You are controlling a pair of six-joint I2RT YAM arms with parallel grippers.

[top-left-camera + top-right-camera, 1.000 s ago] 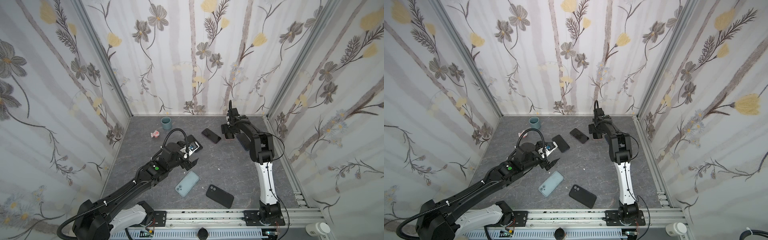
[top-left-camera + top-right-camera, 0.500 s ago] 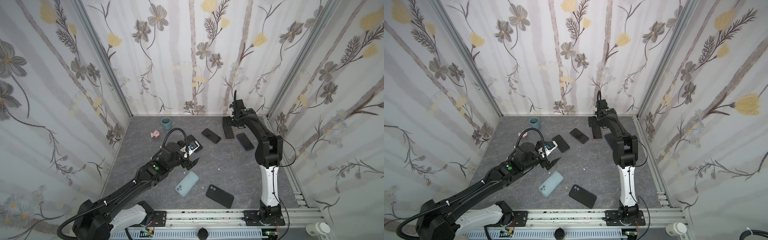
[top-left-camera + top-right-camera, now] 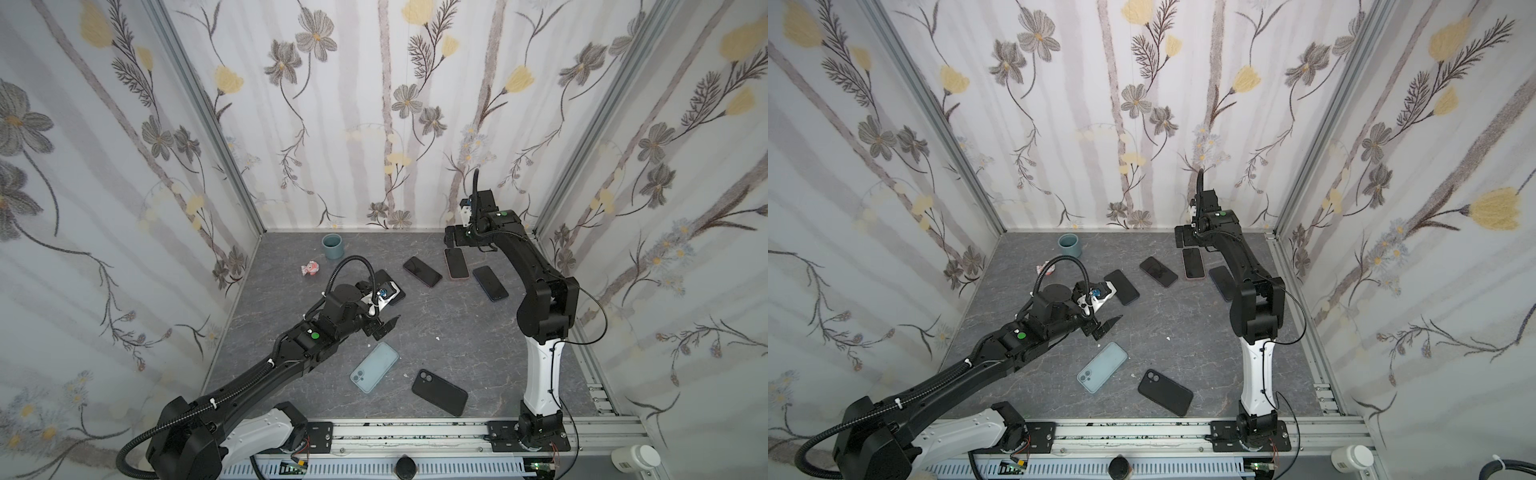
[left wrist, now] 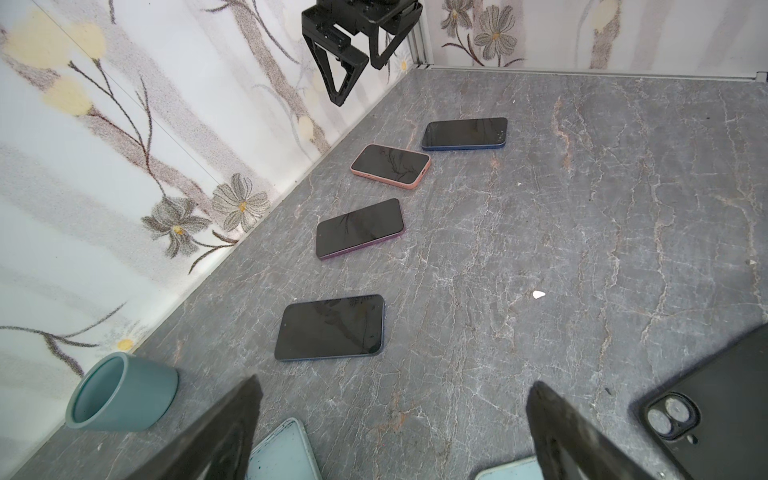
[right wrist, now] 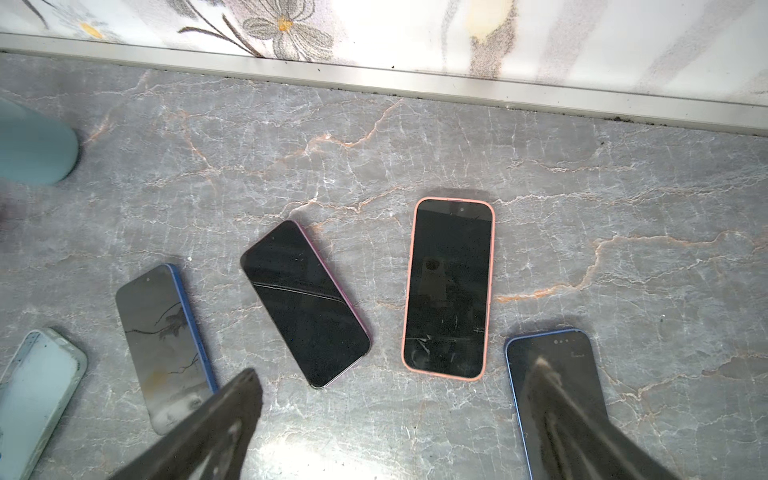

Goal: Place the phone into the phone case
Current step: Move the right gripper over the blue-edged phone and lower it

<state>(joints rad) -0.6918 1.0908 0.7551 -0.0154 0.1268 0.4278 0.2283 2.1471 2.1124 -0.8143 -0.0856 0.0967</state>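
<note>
1. The left gripper (image 3: 384, 328) is held above the grey table (image 3: 457, 332) with its fingers spread wide and nothing between them, just beyond the light-blue case (image 3: 374, 367).
2. The right gripper (image 3: 453, 240) is likewise spread wide and empty. It is poised over the back of the table, above the far end of the pink-rimmed phone (image 3: 456, 263).
3. Four phones are seen lying flat and screen up in a loose row, none touching another: the pink-rimmed phone, a purple-edged phone (image 3: 422, 271) beside it, a blue phone (image 3: 490, 282) nearest the right arm, and a second blue phone (image 4: 330, 328), partly hidden under the left wrist in both top views.
4. The light-blue case and a black case (image 3: 439, 392) are laid near the front edge, close together and well apart from the row of phones. The light-blue one appears to lie open side up and empty. Whether the black one is empty cannot be told.
5. The pink rim is judged to be a case already fitted, so that phone may be finished, though this cannot be confirmed.
6. No phone is gripped, and none lies in the light-blue case. That pairing is judged not yet begun: a bare phone has to be picked up, carried forward, and pressed in.
</note>
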